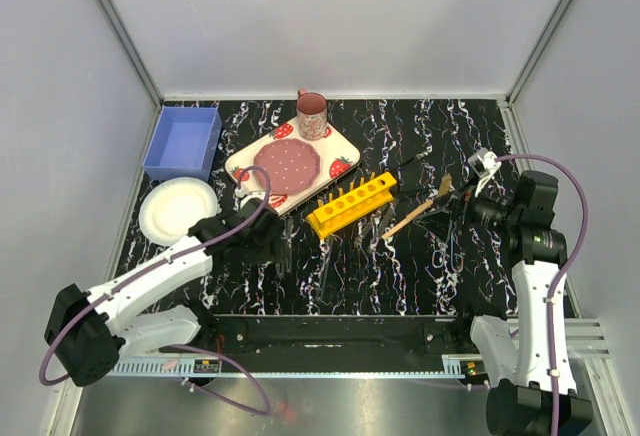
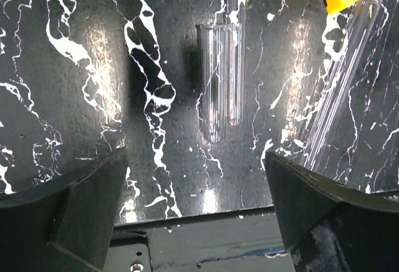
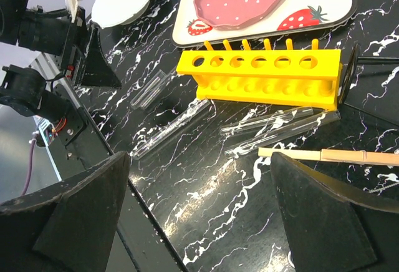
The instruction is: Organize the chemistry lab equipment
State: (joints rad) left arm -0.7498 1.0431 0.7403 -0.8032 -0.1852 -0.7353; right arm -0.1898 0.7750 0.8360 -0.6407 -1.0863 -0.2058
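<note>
The yellow test-tube rack [image 1: 350, 204] lies on the black marbled table; its row of holes is empty in the right wrist view [image 3: 262, 75]. Two short clear tubes [image 2: 221, 85] lie side by side just ahead of my left gripper [image 2: 196, 209], which is open and empty above the table. A longer tube [image 2: 340, 97] lies to their right. Two more tubes [image 3: 280, 125] and the wooden test-tube clamp [image 3: 330, 155] lie in front of the rack. My right gripper [image 3: 199, 216] is open and empty, held above the table near the clamp [image 1: 415, 218] and slim dark tools [image 1: 385, 218].
A strawberry-patterned tray [image 1: 292, 163] with a pink plate and a pink mug [image 1: 311, 114] on it stands beyond the rack. A white paper plate [image 1: 177, 208] and a blue bin [image 1: 183, 142] sit at the left. The table's near edge [image 2: 206, 213] runs under my left gripper.
</note>
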